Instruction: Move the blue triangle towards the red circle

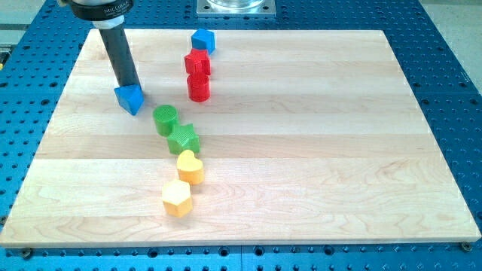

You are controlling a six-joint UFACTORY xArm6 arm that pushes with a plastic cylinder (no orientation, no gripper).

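The blue triangle lies on the wooden board at the upper left. My tip stands right at the triangle's top edge, touching or nearly touching it. The red circle sits to the triangle's right, slightly higher in the view, just below a second red block. The rod rises up and to the left out of the view's top.
A blue block sits at the top above the red blocks. A green circle and green star lie below and right of the triangle. A yellow heart and yellow hexagon lie lower. The board's left edge is near.
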